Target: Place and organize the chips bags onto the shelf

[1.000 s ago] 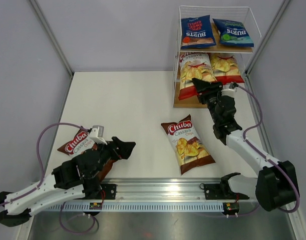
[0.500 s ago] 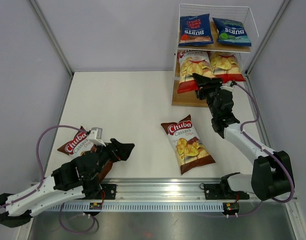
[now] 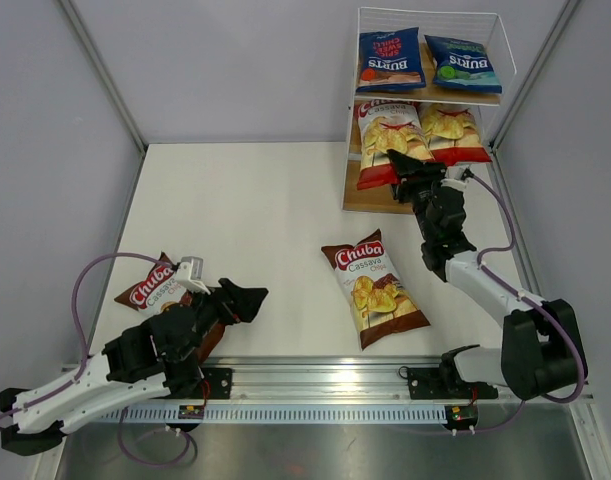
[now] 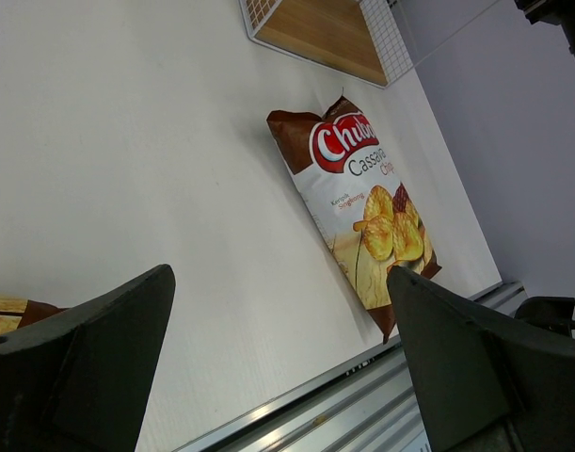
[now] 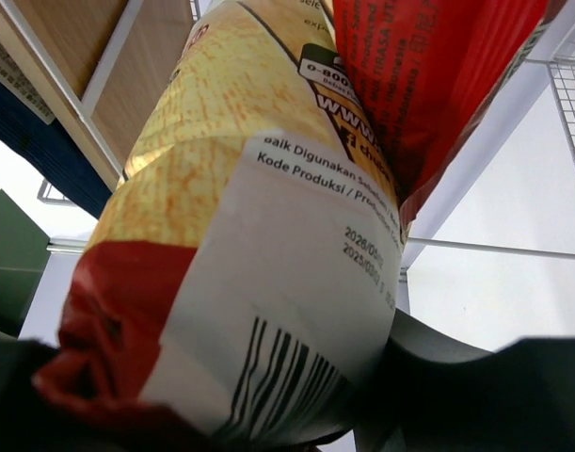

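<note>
One red bag (image 3: 384,140) is clamped by its lower end in the right gripper (image 3: 403,172), shelf (image 3: 369,203) directly ahead. Empty, the left gripper (image 3: 247,300) gapes wide; brown bag (image 3: 373,290) lies ahead-right of it.

Four bags (image 3: 392,62) on the shelf (image 3: 371,201), two on the table (image 3: 245,205)

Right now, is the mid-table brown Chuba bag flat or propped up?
Flat: the brown Chuba bag lies face up on the table, logo end toward the shelf, nothing touching it.
</note>
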Robot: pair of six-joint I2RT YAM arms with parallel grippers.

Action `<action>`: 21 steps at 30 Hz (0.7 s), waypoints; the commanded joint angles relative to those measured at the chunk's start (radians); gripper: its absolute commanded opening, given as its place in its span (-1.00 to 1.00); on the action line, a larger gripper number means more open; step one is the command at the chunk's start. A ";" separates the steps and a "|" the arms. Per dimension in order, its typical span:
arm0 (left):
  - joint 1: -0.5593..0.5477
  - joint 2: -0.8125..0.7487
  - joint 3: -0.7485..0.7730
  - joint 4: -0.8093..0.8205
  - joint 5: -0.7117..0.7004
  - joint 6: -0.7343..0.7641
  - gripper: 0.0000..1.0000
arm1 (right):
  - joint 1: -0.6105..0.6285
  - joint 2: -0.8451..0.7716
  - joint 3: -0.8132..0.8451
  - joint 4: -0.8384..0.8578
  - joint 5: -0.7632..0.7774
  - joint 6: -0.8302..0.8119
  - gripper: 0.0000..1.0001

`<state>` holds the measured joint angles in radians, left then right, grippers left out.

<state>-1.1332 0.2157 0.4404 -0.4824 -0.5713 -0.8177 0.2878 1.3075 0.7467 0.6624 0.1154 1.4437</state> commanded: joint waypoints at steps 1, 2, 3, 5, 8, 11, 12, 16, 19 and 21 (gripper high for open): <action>-0.002 0.002 -0.009 0.041 0.010 -0.001 0.98 | -0.009 -0.054 -0.007 0.062 0.151 0.005 -0.53; -0.002 0.008 -0.009 0.047 0.010 -0.001 0.98 | -0.007 -0.059 0.000 0.056 0.158 -0.006 -0.53; -0.002 0.011 -0.011 0.051 0.008 -0.001 0.98 | -0.009 -0.056 0.008 0.059 0.162 -0.011 -0.53; -0.002 0.016 -0.011 0.060 0.011 -0.003 0.98 | -0.009 -0.034 0.017 0.066 0.168 -0.006 -0.53; -0.003 0.022 -0.011 0.067 0.014 -0.001 0.98 | -0.007 0.007 0.034 0.082 0.178 0.003 -0.54; -0.002 0.016 -0.015 0.058 0.013 0.000 0.98 | -0.003 0.047 0.040 0.126 0.193 0.007 -0.54; -0.002 0.013 -0.017 0.056 0.011 0.000 0.98 | 0.001 0.055 0.042 0.140 0.196 0.009 -0.54; -0.003 -0.019 -0.032 0.045 0.007 -0.001 0.98 | 0.022 0.065 0.051 0.180 0.251 -0.031 -0.56; -0.002 -0.035 -0.043 0.041 0.005 -0.003 0.98 | 0.028 0.064 0.057 0.206 0.286 -0.057 -0.56; -0.003 -0.045 -0.046 0.038 0.004 -0.005 0.98 | 0.028 0.076 0.071 0.214 0.293 -0.055 -0.57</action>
<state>-1.1332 0.1905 0.4004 -0.4725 -0.5709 -0.8200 0.3206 1.3727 0.7555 0.7876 0.2787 1.4025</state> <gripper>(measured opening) 0.988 0.493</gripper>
